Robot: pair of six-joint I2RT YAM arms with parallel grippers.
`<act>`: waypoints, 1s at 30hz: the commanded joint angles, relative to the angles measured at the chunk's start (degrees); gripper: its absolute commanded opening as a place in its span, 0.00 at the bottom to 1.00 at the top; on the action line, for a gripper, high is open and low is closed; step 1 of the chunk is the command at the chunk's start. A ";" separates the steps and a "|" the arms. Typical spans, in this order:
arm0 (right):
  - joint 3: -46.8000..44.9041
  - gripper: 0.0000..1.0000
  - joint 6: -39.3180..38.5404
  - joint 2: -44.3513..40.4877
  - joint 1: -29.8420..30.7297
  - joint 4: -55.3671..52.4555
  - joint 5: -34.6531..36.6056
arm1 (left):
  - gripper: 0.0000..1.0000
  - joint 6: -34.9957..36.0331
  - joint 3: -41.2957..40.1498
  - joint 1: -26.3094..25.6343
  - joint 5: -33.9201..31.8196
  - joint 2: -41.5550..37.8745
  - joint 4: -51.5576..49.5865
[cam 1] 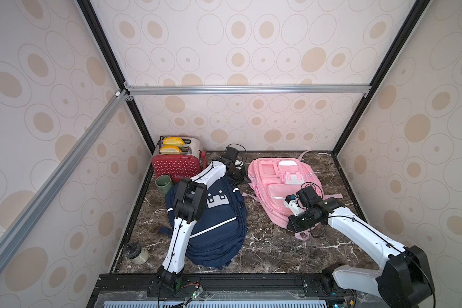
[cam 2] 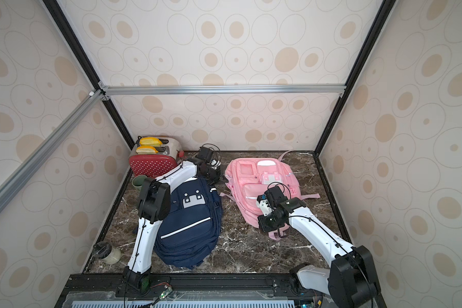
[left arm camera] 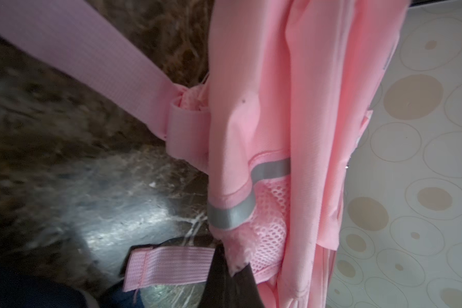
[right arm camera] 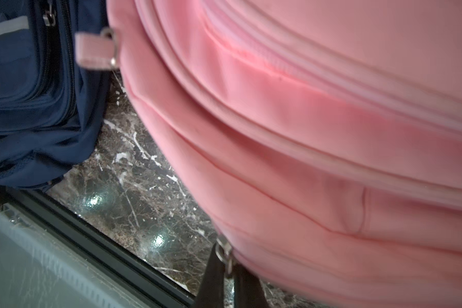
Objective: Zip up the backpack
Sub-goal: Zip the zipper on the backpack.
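While the pink backpack (cam 1: 275, 184) lies flat on the counter (cam 1: 264, 248), your left pincer (left arm camera: 234, 262) is clenched on its mesh side pocket (left arm camera: 271, 213) and your right pincer (right arm camera: 227, 269) grips a zipper pull (right arm camera: 222, 249) at its near end. Visible seams look closed; remaining travel cannot be judged.

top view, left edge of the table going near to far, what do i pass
jar → green cup → red toaster, which stands in the far left corner
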 commanded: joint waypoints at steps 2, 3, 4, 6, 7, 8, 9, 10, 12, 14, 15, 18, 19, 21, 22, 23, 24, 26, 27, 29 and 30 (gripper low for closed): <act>-0.09 0.00 2.25 1.70 -0.20 -3.56 -7.24 | 0.00 4.18 11.04 4.72 -7.24 5.74 -6.06; -0.11 0.00 2.79 2.04 -0.24 -2.01 -8.35 | 0.00 4.37 11.47 4.77 -6.96 6.15 -6.38; 0.24 0.00 3.13 2.44 -0.16 -0.98 -9.00 | 0.00 4.21 10.97 4.79 -6.75 5.95 -6.01; 1.93 0.00 3.88 3.65 -0.15 0.92 -9.15 | 0.14 2.77 6.56 4.83 -5.13 3.46 -3.28; 2.69 0.00 4.21 4.27 -0.16 1.92 -9.47 | 0.20 2.01 4.64 4.85 -4.57 1.78 -1.72; 3.53 0.00 4.82 4.90 -0.20 3.28 -9.99 | 0.32 1.41 1.75 4.73 -4.13 -0.52 -0.13; 4.22 0.00 5.33 5.56 -0.20 4.47 -10.47 | 0.45 1.24 -0.83 4.71 -4.14 -2.79 0.78; 4.83 0.00 5.76 6.16 -0.22 5.46 -10.58 | 0.49 1.47 -2.64 4.70 -4.14 -5.33 1.08; 5.62 0.00 6.68 7.05 -0.11 8.02 -10.45 | 0.52 1.94 -7.04 4.71 -3.10 -10.96 0.96; 6.33 0.00 7.65 7.80 -0.15 10.49 -10.58 | 0.52 0.52 -12.39 4.51 0.60 -16.19 1.50; 6.76 0.00 8.04 8.31 -0.15 11.62 -10.98 | 0.54 -0.44 -15.33 4.17 3.25 -18.73 3.13; 8.45 0.00 7.81 9.84 0.06 12.96 -11.40 | 0.55 -3.67 -24.81 2.35 8.33 -25.52 4.31; 8.93 0.00 7.34 10.19 0.10 12.90 -11.30 | 0.56 -5.29 -27.98 1.52 9.02 -27.74 6.05; 9.34 0.00 6.38 10.60 0.12 12.95 -10.79 | 0.57 -10.62 -34.37 -0.69 10.20 -31.62 10.95; 9.40 0.00 5.97 10.74 0.25 13.05 -10.55 | 0.57 -13.43 -36.28 -1.91 10.90 -32.75 13.03; 9.41 0.00 5.59 10.82 0.25 13.28 -10.37 | 0.57 -15.64 -37.38 -2.87 11.16 -33.49 14.38; 9.47 0.00 5.21 10.95 0.27 13.45 -10.32 | 0.57 -17.90 -38.76 -4.19 11.20 -34.16 15.90; 9.82 0.00 4.60 11.43 0.27 13.56 -10.49 | 0.59 -21.99 -40.80 -6.49 11.09 -34.89 18.71; 10.08 0.00 4.15 11.78 0.29 13.64 -10.50 | 0.59 -23.90 -41.77 -7.59 11.48 -34.85 20.74; 10.19 0.00 3.62 12.14 0.45 13.84 -10.67 | 0.59 -26.28 -43.29 -8.97 11.05 -34.36 23.01; 10.18 0.00 3.49 12.27 0.46 14.04 -10.67 | 0.60 -27.39 -44.01 -9.52 10.85 -33.86 23.96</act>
